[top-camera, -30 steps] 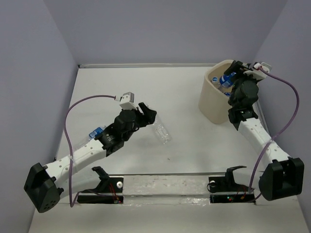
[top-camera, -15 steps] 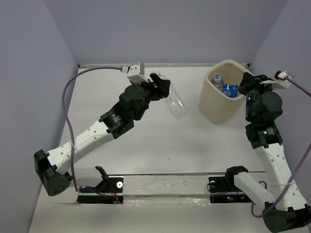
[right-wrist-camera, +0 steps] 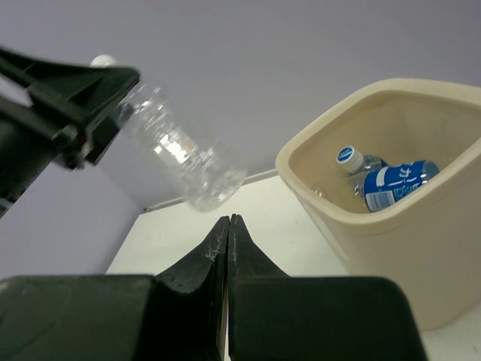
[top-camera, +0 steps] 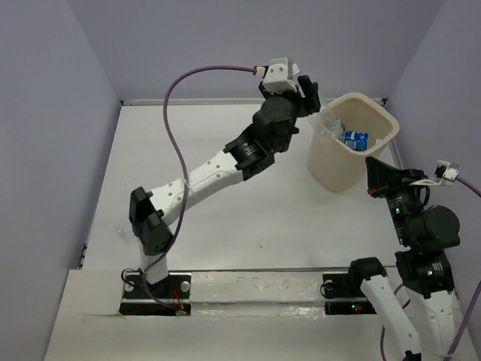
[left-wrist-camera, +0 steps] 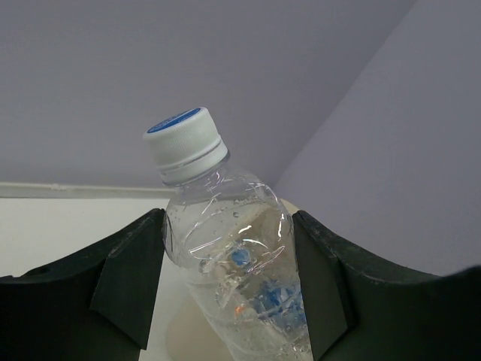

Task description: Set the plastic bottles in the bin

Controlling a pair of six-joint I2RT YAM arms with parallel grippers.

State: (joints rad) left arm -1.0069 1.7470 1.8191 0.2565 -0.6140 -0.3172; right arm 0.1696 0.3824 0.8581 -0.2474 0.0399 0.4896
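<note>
My left gripper [top-camera: 312, 105] is shut on a clear, label-free plastic bottle [top-camera: 326, 125] and holds it in the air at the left rim of the beige bin [top-camera: 336, 167]. In the left wrist view the bottle [left-wrist-camera: 225, 248] stands cap-up between both black fingers [left-wrist-camera: 128, 278]. Two plastic bottles lie inside the bin, one with a blue label [top-camera: 356, 139] and one showing its cap [top-camera: 337, 120]. My right gripper [top-camera: 371, 162] is shut and empty, raised at the bin's near right side. The right wrist view shows its tips [right-wrist-camera: 228, 219] pressed together, the bin [right-wrist-camera: 391, 256] and the held bottle [right-wrist-camera: 184, 162].
The white table [top-camera: 225, 218] is walled by lilac panels on three sides. A purple cable [top-camera: 180, 83] arcs above the left arm, which stretches diagonally over the middle of the table. A black rail with mounts [top-camera: 255, 289] runs along the near edge.
The left arm lifted the clear bottle from mid-table and carried it up and right to the bin's rim. The right gripper pulled out of the bin, drew back toward me and shut.
</note>
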